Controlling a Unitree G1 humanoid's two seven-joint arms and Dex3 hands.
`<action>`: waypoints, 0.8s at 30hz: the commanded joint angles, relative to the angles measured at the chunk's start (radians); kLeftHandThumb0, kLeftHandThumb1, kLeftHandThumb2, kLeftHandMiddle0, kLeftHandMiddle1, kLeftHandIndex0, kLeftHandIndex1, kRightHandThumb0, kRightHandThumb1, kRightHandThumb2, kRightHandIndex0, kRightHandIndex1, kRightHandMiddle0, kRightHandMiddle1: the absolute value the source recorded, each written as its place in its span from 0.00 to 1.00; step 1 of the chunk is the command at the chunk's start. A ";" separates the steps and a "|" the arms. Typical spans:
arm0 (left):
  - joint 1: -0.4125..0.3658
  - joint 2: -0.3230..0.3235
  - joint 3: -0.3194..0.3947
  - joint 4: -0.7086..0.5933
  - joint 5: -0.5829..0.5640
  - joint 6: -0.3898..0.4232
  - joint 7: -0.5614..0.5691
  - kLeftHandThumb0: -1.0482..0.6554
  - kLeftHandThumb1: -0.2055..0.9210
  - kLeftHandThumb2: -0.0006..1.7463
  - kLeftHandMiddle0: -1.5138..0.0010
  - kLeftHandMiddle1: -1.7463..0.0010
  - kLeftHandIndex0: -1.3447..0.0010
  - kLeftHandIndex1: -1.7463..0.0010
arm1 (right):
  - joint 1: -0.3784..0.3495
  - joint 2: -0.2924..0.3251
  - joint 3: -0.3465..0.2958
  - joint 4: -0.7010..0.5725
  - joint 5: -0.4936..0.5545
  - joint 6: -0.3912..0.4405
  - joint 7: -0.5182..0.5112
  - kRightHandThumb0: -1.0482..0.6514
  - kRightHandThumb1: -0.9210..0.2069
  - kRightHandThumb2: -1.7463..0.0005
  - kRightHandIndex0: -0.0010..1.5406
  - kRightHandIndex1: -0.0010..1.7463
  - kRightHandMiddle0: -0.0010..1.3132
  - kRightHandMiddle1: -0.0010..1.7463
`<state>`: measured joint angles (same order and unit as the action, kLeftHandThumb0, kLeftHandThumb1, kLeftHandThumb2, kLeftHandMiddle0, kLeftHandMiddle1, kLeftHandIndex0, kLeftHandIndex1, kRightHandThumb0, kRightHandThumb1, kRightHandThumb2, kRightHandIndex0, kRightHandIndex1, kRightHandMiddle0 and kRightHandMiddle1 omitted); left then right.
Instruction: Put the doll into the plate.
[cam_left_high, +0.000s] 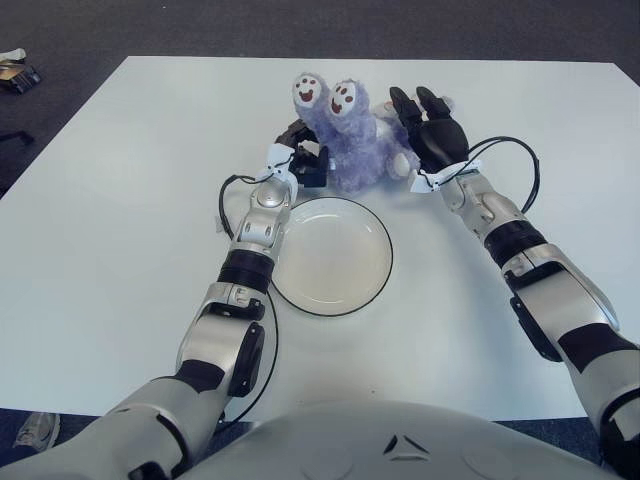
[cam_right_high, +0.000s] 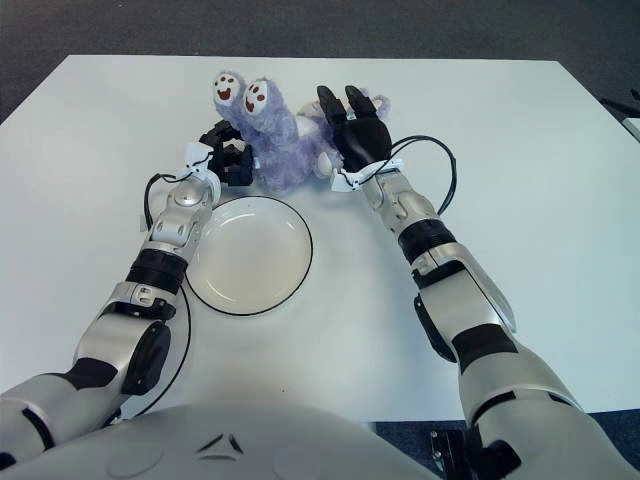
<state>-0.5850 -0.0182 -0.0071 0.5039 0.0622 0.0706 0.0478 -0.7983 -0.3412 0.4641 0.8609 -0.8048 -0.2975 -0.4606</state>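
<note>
Sitting in the upper centre of the frame, the purple doll (cam_left_high: 345, 135) is wedged between both hands on the white counter (cam_left_high: 120, 200), its two smiling soles tipped upward. At its left side the left hand (cam_left_high: 303, 160) presses in with fingers curled against the fur. At its right side the right hand (cam_left_high: 425, 135) cups it, fingers stretched up along the plush. Just below the doll, near the middle of the frame, lies the white plate (cam_left_high: 330, 290), bare, its upper rim close to the toy
</note>
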 joint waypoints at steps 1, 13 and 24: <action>-0.007 0.007 -0.002 -0.001 0.004 0.008 0.000 0.61 0.37 0.83 0.62 0.00 0.58 0.00 | -0.018 0.000 -0.004 -0.017 0.003 0.011 -0.002 0.28 0.54 0.51 0.00 0.00 0.00 0.01; -0.011 0.006 -0.007 0.000 0.016 0.027 0.018 0.61 0.36 0.83 0.61 0.00 0.57 0.00 | -0.020 0.007 -0.003 -0.018 0.010 0.003 -0.004 0.25 0.53 0.51 0.00 0.00 0.00 0.00; -0.011 0.007 -0.016 0.003 0.025 0.022 0.021 0.61 0.35 0.84 0.61 0.00 0.56 0.00 | -0.025 0.022 -0.013 0.009 0.046 -0.053 0.018 0.28 0.57 0.48 0.00 0.00 0.00 0.00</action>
<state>-0.5851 -0.0173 -0.0207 0.5061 0.0820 0.0901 0.0661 -0.8004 -0.3254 0.4615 0.8564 -0.7868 -0.3247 -0.4583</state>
